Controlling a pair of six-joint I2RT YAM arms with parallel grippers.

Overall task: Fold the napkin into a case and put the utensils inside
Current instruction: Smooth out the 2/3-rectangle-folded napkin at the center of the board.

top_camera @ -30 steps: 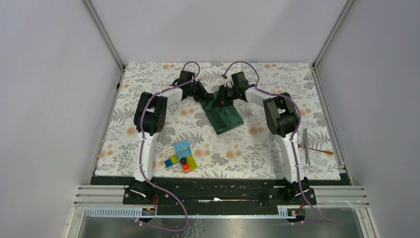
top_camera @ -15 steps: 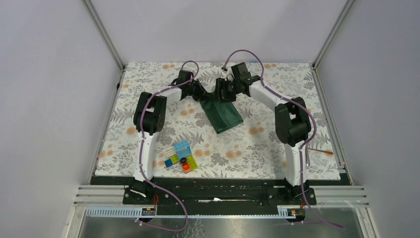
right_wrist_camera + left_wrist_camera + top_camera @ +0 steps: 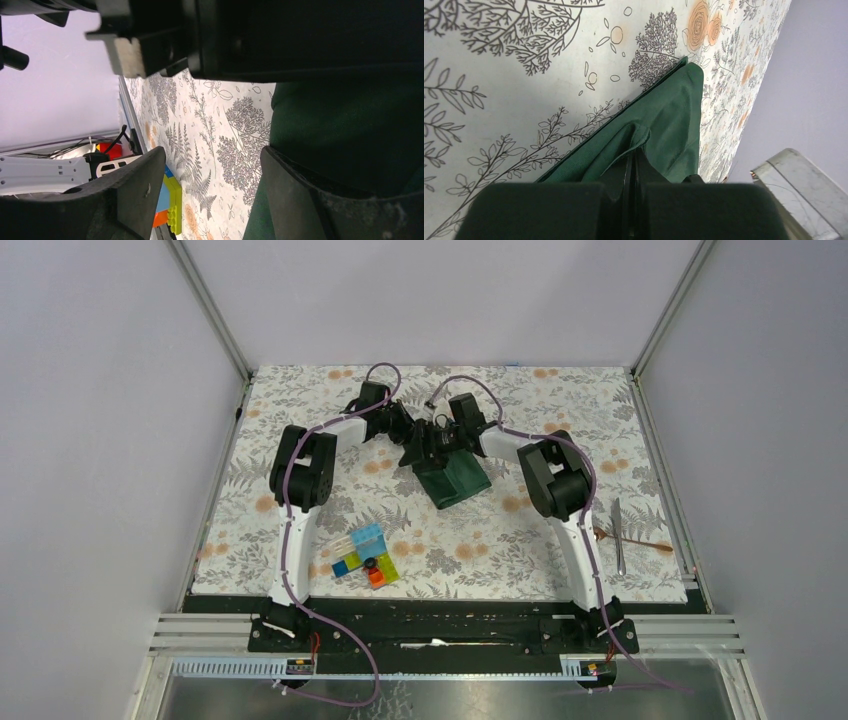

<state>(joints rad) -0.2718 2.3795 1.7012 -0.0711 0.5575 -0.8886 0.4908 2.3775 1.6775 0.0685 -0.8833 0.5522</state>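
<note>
The dark green napkin (image 3: pixel 456 478) lies folded into a narrow layered strip at mid-table, its near end pointing toward the front right. My left gripper (image 3: pixel 408 443) is at the strip's far end, shut on a raised fold of the napkin (image 3: pixel 669 117); in the left wrist view my left gripper (image 3: pixel 633 151) pinches the cloth between closed fingers. My right gripper (image 3: pixel 428 443) hovers open right beside it. In the right wrist view my right gripper (image 3: pixel 212 167) holds nothing, with the napkin (image 3: pixel 345 135) behind one finger. The utensils, a silver one (image 3: pixel 618 532) and a copper spoon (image 3: pixel 640 542), lie at the right edge.
A cluster of colourful plastic blocks (image 3: pixel 365 557) sits front left on the floral table covering (image 3: pixel 300 390), and shows as blocks (image 3: pixel 171 200) between the right fingers. Metal frame posts bound the table's sides. The two wrists are close together over the napkin's far end.
My right gripper has opened wide and swung left, ending beside the left gripper at the napkin's far end. The left gripper has stayed shut on the cloth.
</note>
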